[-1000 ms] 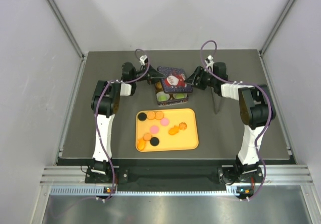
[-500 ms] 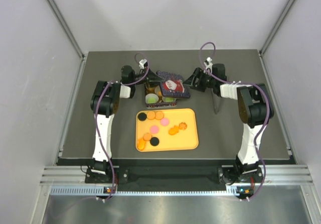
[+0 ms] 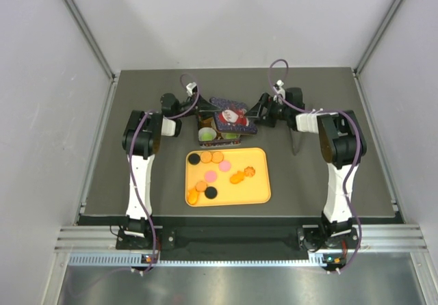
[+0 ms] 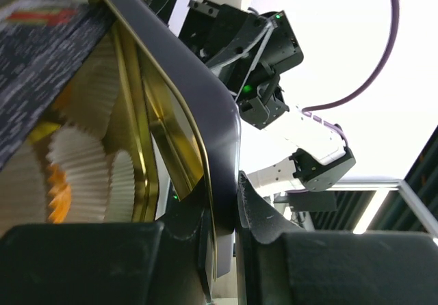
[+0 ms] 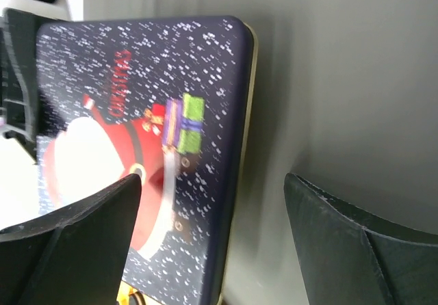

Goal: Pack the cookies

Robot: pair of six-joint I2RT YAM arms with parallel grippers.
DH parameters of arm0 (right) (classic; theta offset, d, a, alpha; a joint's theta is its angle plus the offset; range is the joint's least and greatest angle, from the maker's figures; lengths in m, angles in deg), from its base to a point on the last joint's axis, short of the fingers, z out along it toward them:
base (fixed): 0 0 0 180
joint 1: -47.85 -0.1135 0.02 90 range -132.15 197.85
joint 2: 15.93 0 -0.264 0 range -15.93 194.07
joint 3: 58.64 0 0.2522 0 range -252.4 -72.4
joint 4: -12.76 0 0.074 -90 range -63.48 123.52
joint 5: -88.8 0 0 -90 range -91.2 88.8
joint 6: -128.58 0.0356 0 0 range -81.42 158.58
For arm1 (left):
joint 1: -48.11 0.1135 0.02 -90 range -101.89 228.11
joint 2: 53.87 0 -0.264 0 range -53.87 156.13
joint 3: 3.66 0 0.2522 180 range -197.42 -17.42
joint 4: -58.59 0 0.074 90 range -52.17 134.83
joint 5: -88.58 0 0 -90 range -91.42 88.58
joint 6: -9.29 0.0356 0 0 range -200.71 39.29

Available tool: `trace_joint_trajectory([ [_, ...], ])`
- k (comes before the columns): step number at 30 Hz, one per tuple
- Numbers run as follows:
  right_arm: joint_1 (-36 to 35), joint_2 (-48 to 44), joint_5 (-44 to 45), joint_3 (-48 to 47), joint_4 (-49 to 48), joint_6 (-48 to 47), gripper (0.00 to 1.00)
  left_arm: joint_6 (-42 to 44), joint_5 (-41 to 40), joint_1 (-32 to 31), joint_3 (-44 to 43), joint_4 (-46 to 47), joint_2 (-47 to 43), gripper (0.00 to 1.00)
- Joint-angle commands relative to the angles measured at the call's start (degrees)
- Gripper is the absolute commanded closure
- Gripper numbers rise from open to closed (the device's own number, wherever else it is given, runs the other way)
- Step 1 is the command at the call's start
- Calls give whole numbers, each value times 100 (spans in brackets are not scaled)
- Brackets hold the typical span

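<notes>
Lid pinched at its edge by the left gripper (image 4: 222,209); the right gripper (image 5: 212,182) stands wide.
The lid (image 5: 137,113) lies askew over the tin (paper cups (image 4: 75,161) show beneath). The cookies (image 3: 211,176) lie on the yellow tray (image 3: 256,192), just in front.

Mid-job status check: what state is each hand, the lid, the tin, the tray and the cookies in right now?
left hand, shut on the rim of the lid.
right hand, open beside the lid, holding nothing.
lid, askew over the tin, not seated.
tin, partly uncovered, paper cups showing.
cookies, mostly loose on the tray.
tray, flat, partly filled.
</notes>
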Motion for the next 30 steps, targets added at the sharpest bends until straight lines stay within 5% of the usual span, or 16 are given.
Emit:
trace_joint_trajectory([
  [1,-166,10,-165,-291,-430,98,15,-180,106,80,187,1181,-248,92],
  [11,-263,239,-482,-274,-1081,679,25,-417,141,159,363,1638,-161,89],
  [19,-280,248,-499,-247,-1177,705,51,-286,124,221,486,1577,-231,70],
  [30,-324,353,-447,-239,-1283,767,62,733,44,440,970,270,-872,57],
])
